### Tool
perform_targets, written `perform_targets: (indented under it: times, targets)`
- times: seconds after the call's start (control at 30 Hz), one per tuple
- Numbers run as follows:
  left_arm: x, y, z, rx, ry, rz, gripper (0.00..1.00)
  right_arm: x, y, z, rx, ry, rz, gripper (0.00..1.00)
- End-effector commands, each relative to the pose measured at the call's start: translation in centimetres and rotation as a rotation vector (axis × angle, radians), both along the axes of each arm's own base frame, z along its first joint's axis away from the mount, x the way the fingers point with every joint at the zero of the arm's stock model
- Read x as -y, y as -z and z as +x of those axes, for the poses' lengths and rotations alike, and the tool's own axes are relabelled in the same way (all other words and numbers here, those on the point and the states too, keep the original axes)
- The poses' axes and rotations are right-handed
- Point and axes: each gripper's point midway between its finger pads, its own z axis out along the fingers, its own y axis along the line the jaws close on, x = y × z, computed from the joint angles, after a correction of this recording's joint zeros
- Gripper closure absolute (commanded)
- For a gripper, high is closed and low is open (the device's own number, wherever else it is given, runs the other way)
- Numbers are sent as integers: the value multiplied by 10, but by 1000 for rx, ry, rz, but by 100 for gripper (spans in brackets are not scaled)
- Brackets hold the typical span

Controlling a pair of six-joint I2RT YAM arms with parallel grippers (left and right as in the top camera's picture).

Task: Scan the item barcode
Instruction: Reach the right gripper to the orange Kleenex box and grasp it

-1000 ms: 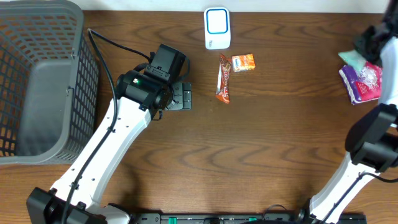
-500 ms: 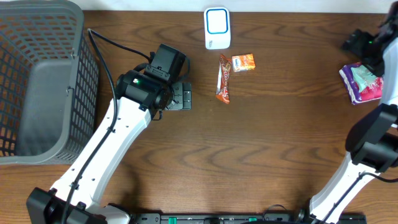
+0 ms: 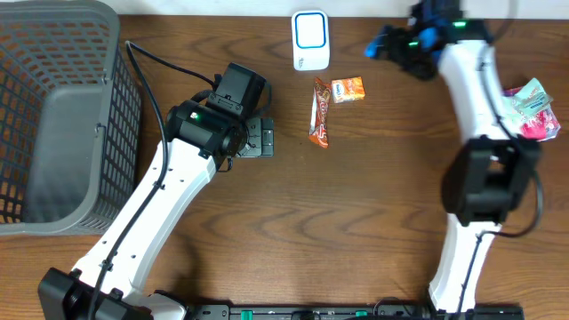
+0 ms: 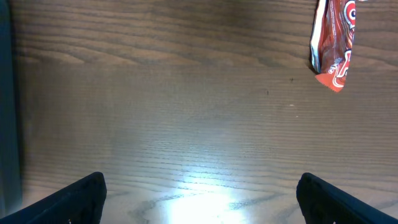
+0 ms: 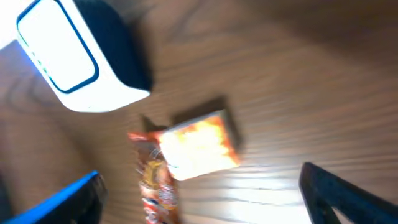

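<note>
Orange box (image 3: 348, 90) lies flat near the scanner (image 3: 310, 40), right beside the red bar (image 3: 321, 111). My right gripper (image 5: 205, 196) hovers above it, jaws apart, nothing held. I should centre on the box, straddle it clear of the bar, then close.

Grey basket (image 3: 67, 151) on wooden table (image 3: 356, 222)

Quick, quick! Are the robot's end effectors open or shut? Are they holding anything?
Left end effector: open, holding nothing.
Right end effector: open, holding nothing.
</note>
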Motion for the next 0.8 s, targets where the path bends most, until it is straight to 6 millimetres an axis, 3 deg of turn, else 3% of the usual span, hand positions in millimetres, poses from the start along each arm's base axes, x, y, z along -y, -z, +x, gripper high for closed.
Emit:
perform_targets:
  times: [0.0, 0.1, 0.23, 0.37, 0.57, 0.67, 0.77]
  targets:
    - [-4, 1, 0, 1, -12, 18, 2, -27, 52, 4, -140, 206, 96, 12]
    - [-4, 1, 0, 1, -12, 18, 2, -48, 66, 17, -91, 162, 98, 20]
    - [-4, 1, 0, 1, -12, 18, 2, -52, 79, 24, -52, 113, 42, 44]
    - [-4, 1, 0, 1, -12, 18, 2, -46, 87, 14, -76, 58, -33, 43]
    - [-4, 1, 0, 1, -12, 18, 2, -55, 99, -42, -281, -92, -6, 41]
    - [-4, 1, 0, 1, -12, 18, 2, -69, 93, -79, -399, -196, 60, 37]
    - [-4, 1, 0, 1, -12, 18, 2, -67, 79, -95, -432, -235, 48, 28]
